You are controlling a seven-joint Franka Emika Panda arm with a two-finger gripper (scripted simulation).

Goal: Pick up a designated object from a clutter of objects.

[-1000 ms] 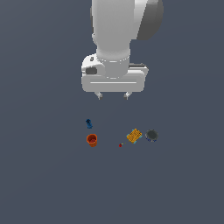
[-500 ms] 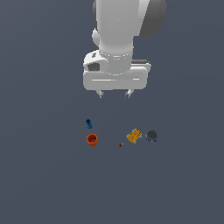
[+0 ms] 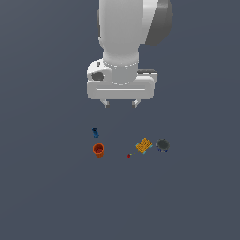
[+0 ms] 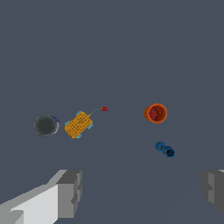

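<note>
Gripper (image 3: 121,104) hangs above the surface (image 3: 42,187), jaws spread wide, holding nothing. In the exterior view only the two short fingertips (image 3: 106,104) poke out below the white hand. Wrist view shows both grey pads (image 4: 70,192) far apart with bare floor between them.

Blue piece (image 3: 95,132) stands upright on the surface, below the gripper and a little toward the exterior view's left of the near fingertip. Well apart from the fingers, nothing touching it. In the wrist view it (image 4: 165,149) shows as a short dark-blue stub with one wider end, seen at a slant.

Orange cup (image 3: 98,150) stands upright just beside the blue piece, not touching; open mouth visible in the wrist view (image 4: 155,113).

Off to the exterior view's right: red speck (image 3: 129,155), then checkered block (image 3: 144,145), then dark disc (image 3: 162,145) just beside the block. Block and disc look close; can't tell if they touch in the exterior view, wrist view shows a small gap between block (image 4: 79,124) and disc (image 4: 46,125).
</note>
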